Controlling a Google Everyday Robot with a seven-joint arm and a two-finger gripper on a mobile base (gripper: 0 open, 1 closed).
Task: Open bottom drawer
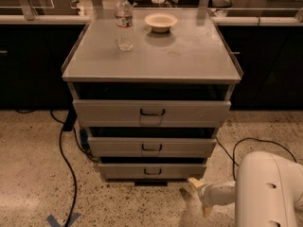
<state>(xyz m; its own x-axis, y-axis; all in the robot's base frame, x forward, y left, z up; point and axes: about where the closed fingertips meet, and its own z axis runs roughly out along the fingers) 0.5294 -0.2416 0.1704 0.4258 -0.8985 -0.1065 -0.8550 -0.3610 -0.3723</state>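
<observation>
Bottom drawer (152, 170) is lowest of three in the cabinet (156, 60), front just above the floor (28, 174). Claw (200, 196) spread wide, empty, low beside the drawer's right corner, not touching it.

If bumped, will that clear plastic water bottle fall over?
Probably: the clear plastic water bottle is tall and narrow, so tippy. Its round body might then roll. The gripper hangs low, right of the slim grey bottom drawer.
</observation>
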